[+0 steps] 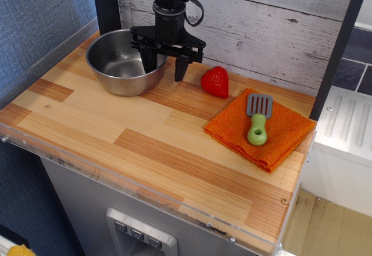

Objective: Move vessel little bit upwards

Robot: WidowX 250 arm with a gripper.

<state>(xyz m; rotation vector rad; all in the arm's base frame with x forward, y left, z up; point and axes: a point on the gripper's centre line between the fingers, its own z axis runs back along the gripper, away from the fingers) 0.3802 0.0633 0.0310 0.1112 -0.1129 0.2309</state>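
Note:
The vessel [119, 61] is a round shiny steel bowl standing upright at the back left of the wooden counter, close to the wall. My gripper [164, 68] hangs straight down over the bowl's right rim. It is open: one finger [149, 62] is inside the bowl, the other finger [179, 68] is outside it, with the rim between them and a gap on each side.
A red strawberry toy [215, 81] lies just right of the gripper. An orange cloth [261, 129] with a green-handled spatula [257, 119] on it lies at the right. A dark post [107, 3] and the plank wall stand behind the bowl.

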